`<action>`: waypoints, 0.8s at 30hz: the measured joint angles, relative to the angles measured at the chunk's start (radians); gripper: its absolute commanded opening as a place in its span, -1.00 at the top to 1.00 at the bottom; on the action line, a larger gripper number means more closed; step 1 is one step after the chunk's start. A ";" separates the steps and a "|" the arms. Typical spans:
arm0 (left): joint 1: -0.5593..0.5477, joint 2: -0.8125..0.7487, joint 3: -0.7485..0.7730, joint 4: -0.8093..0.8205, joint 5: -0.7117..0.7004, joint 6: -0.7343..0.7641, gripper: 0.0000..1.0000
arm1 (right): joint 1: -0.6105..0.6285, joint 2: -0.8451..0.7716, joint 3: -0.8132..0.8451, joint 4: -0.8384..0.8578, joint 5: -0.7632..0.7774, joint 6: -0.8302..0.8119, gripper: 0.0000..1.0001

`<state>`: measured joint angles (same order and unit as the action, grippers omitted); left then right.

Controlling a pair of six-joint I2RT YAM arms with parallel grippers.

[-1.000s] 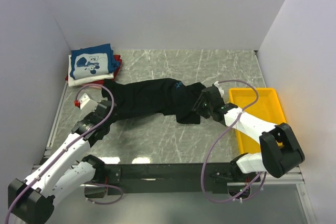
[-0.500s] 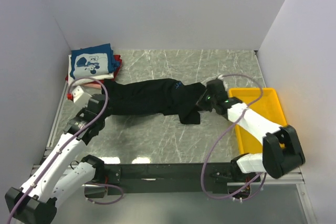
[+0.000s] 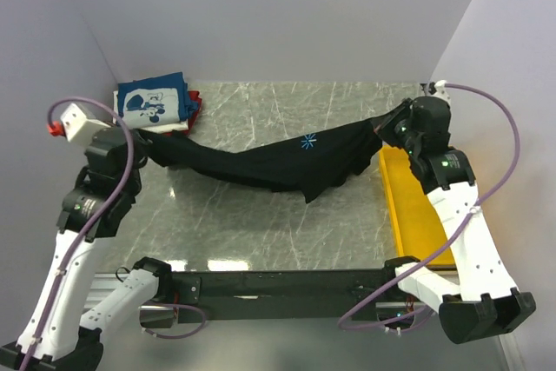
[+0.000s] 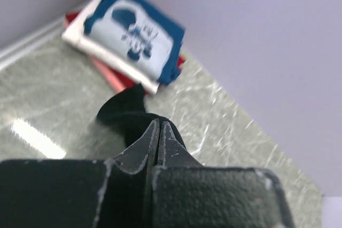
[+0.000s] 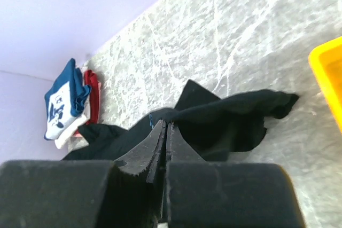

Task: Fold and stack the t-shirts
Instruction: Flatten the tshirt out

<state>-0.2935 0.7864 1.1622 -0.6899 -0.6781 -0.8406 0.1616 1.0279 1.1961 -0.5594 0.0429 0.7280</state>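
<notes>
Black shirt (image 3: pixel 278 162) strung across the middle of the surface (image 3: pixel 261 232) between the two arms, one end in each. Left fingers (image 4: pixel 144 150) pressed tight together, a pinch of black cloth caught between the tips; the cloth bunches up just past them. That end sits just beside the near edge of the folded stack (image 3: pixel 155 108). Right fingers (image 5: pixel 152 150) also clamped together on black cloth, the fabric spreading out from the tips toward the near side and left. That end is up near the far right corner, above the far end of the yellow tray (image 3: pixel 417 215). Shirt sags between the two grips, with the blue starburst mark (image 3: pixel 308 141) facing up around the middle and a loose corner hanging lowest, just right of centre. Can't tell if that corner touches the surface. Stack in the far left corner: blue shirt with white cartoon print on top, white one under it, red at the bottom. Tray lies along the right edge of the surface, partly under the right arm.
</notes>
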 measured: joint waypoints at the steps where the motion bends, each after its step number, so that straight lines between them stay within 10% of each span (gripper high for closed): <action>1: 0.001 0.002 0.026 -0.002 -0.004 0.013 0.99 | -0.005 -0.002 0.018 -0.019 0.002 -0.008 1.00; 14: 0.007 0.072 0.200 0.134 -0.015 0.132 0.99 | -0.063 0.049 0.327 -0.154 -0.044 -0.047 1.00; 24: 0.233 0.740 0.704 0.417 0.269 0.190 0.99 | -0.141 0.631 0.998 -0.055 -0.177 -0.029 1.00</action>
<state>-0.0605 1.5261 1.8664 -0.2729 -0.4091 -0.6510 0.0204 1.6588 2.1944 -0.6144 -0.1337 0.6987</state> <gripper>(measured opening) 0.012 0.009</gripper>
